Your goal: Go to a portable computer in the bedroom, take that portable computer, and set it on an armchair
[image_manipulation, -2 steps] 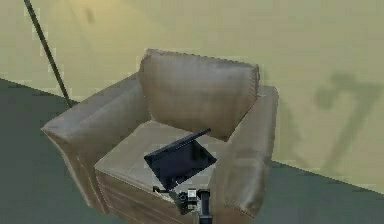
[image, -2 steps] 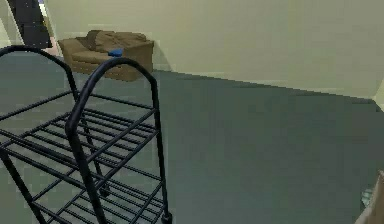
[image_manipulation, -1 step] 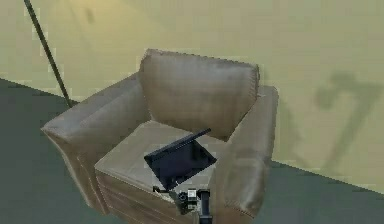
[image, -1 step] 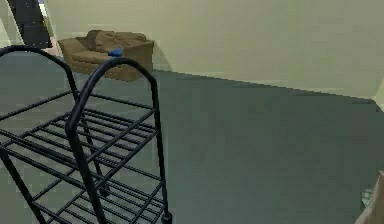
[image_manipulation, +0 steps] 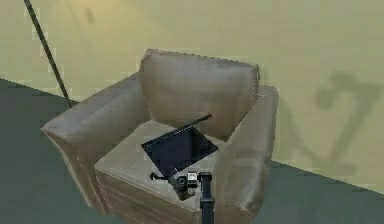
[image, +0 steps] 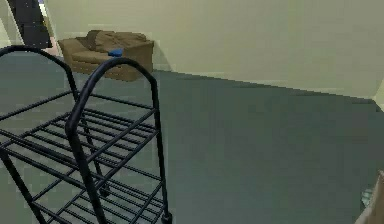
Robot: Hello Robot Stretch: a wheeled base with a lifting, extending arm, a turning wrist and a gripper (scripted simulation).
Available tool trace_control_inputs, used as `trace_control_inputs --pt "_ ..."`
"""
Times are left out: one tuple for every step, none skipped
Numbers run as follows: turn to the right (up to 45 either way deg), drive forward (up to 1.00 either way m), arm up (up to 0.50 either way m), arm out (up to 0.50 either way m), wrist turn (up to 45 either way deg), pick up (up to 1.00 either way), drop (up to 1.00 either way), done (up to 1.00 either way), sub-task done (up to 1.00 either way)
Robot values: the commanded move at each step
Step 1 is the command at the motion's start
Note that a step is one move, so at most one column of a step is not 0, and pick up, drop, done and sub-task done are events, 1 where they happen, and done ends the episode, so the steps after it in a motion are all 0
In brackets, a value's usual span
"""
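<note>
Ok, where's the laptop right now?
In the arm side view's middle, the laptop lies on the seat of the tan armchair, just above the gripper in the picture.

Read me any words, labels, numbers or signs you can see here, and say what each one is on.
No text can be read in these pictures.
The dark laptop on the armchair shows no legible label.
The black wire rack and the far brown sofa bear none.
The white squares on the arm carry black marks too small to read.
</note>
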Motion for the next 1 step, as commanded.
trace_control_inputs --pt "0.0 0.00 0.46 0.00 0.0 0.00 0.00 0.00 0.00"
